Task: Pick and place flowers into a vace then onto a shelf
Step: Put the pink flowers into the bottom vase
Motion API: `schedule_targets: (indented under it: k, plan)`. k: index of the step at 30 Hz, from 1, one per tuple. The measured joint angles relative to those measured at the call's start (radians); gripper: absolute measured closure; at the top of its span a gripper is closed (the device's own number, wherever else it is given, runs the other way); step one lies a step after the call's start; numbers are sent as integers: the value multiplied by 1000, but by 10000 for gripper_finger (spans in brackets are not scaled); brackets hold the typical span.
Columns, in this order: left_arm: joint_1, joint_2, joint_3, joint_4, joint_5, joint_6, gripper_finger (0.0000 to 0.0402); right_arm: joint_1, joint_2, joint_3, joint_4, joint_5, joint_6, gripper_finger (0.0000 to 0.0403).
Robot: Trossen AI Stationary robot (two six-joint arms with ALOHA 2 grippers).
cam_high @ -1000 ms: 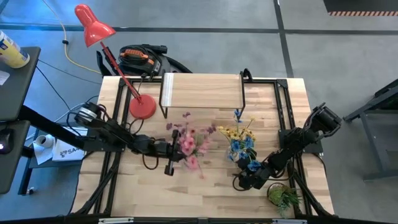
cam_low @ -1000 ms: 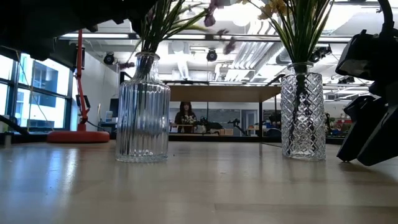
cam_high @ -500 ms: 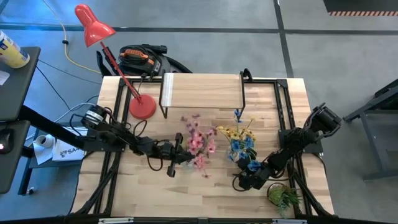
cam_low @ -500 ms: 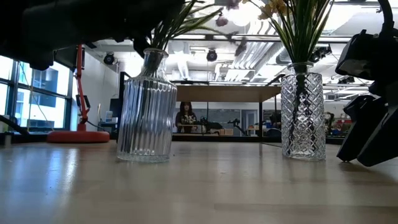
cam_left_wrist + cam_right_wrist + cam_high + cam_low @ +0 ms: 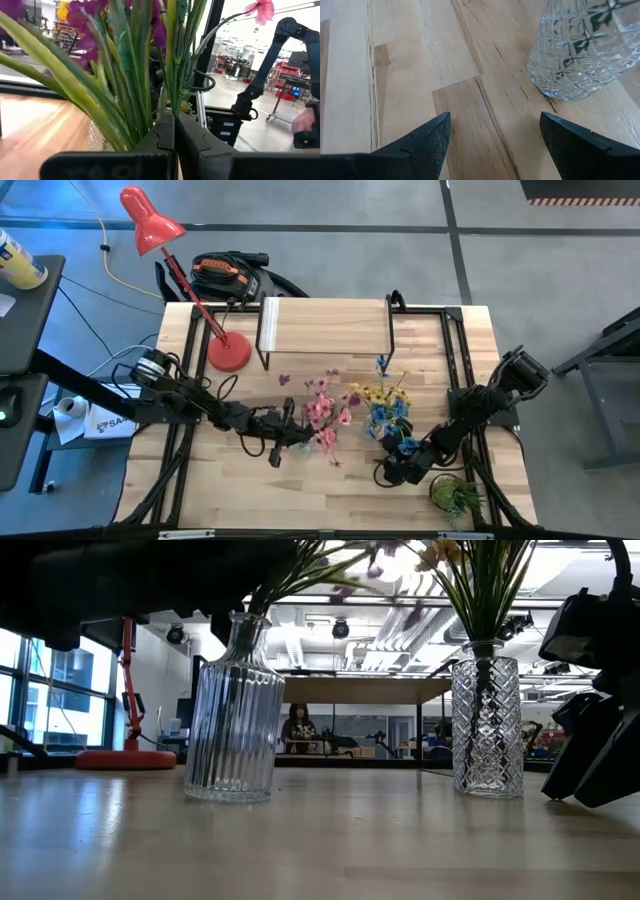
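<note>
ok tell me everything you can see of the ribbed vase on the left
The ribbed vase is clear glass with vertical flutes, a narrow neck and a wider round body. It leans, with one edge of its base lifted off the wooden table. Green stems with pink and purple blooms rise from its mouth. The left gripper is shut beside its neck.

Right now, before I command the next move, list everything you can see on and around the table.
ribbed vase: one, clear glass, left of table centre, tilted
pink and purple flowers: one bunch, in ribbed vase
diamond-cut vase: one, clear glass, right of centre, upright
yellow and blue flowers: one bunch, in diamond-cut vase
shelf: one, light wood, black legs, far edge
lamp: one, red, far left corner
potted plant: one, green, near right corner
left gripper: shut, at the pink-purple stems
right gripper: open, beside diamond-cut vase
</note>
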Motion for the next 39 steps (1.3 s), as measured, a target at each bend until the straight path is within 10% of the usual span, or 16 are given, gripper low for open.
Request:
schedule_targets:
  k: [39]
  plan:
    - [-138, 1, -1, -102, -378, -112, 332, 0, 0, 0, -7, -19, -4, 104]
